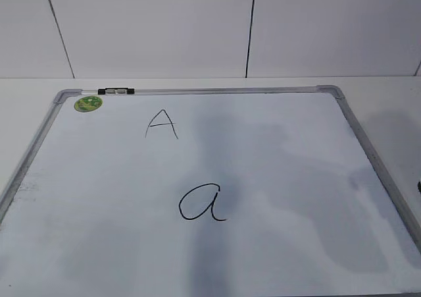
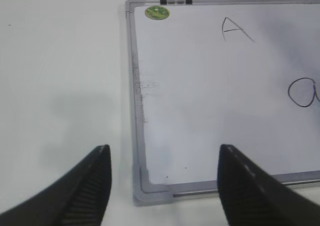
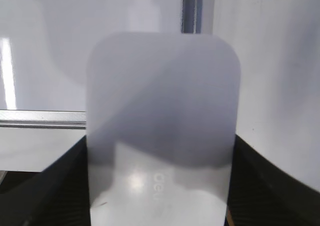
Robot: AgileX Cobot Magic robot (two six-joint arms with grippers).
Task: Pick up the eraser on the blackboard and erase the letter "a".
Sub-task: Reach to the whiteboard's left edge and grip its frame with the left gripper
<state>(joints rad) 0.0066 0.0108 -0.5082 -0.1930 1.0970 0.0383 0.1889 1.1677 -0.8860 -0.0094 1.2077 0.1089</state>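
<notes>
One eraser (image 3: 162, 131): light, stiff, smooth plastic; slippery.
Hold: long sides.
Right gripper (image 3: 160, 186): clamps eraser, near blackboard (image 3: 42, 117) frame.
Left gripper (image 2: 165, 186): wide, empty.

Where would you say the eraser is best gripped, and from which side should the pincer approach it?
Across its two long sides, from above. In the right wrist view the eraser is a smooth, rounded oblong with straight, parallel long edges, lying between the right pincer, whose dark fingers flank those edges. The narrow width suits the opening; whether the fingers already touch it I cannot tell.
</notes>
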